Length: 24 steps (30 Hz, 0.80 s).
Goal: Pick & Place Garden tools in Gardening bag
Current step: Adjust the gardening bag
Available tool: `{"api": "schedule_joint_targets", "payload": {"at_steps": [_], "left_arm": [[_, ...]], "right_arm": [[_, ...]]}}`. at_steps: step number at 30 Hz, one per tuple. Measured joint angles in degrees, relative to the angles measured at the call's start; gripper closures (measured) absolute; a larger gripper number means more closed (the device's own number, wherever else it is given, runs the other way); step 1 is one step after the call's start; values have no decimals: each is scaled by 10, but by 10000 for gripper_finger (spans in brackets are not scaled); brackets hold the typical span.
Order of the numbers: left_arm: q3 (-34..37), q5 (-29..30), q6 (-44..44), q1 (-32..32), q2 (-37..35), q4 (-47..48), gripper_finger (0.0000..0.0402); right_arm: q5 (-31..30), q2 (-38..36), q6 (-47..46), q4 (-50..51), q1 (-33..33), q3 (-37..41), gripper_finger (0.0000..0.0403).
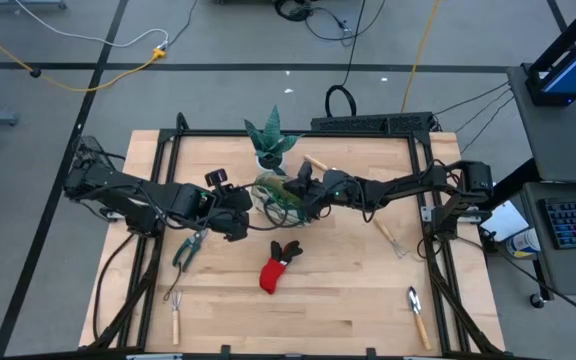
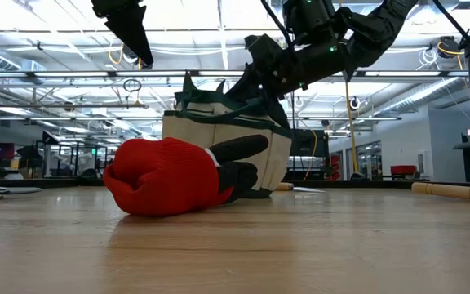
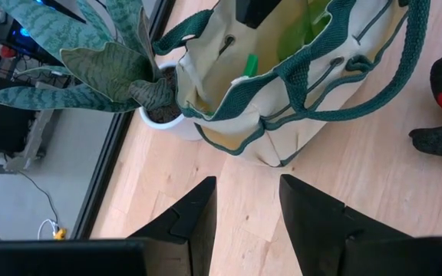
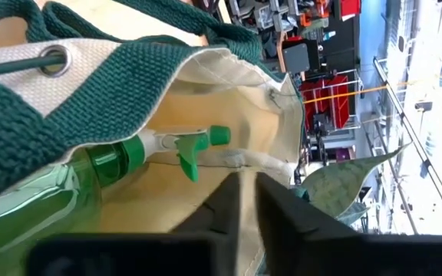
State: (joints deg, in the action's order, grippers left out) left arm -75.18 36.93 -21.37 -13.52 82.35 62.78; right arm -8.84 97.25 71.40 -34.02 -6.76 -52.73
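Wood table [image 1: 348, 300] w/ black frame, open lab floor w/ cables behind. Gardening bag [image 1: 280, 192] sits near table's back-centre, just in front of potted plant [image 1: 270, 140]; bag mouth open, green spray bottle [image 4: 121, 165] lying inside it. Right gripper [image 4: 245, 201] is over the bag opening, fingers nearly together w/ only a thin gap, nothing between them, tips just beside the bottle's trigger end; can't tell if touching. Left gripper [image 3: 245, 211] hangs on the bag's left side, fingers apart, empty, pointing at bag's outer pocket and the plant pot. Rest of tools still on table: red-and-black glove [image 1: 280, 268] in front of bag, centre; green-handled shears [image 1: 188, 248] left of glove, below left arm; wooden-handled fork [image 1: 176, 312] at front-left; trowel [image 1: 417, 316] at front-right; another wooden-handled tool [image 1: 388, 236] right of bag under right arm; wooden handle [image 1: 315, 162] pokes out behind bag nr plant.
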Motion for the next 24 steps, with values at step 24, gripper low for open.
{"api": "schedule_joint_targets", "payload": {"at_steps": [24], "left_arm": [[0, 0, 3, 0, 0, 0, 252]], "right_arm": [[-88, -4, -17, -60, 47, 1, 386]]}}
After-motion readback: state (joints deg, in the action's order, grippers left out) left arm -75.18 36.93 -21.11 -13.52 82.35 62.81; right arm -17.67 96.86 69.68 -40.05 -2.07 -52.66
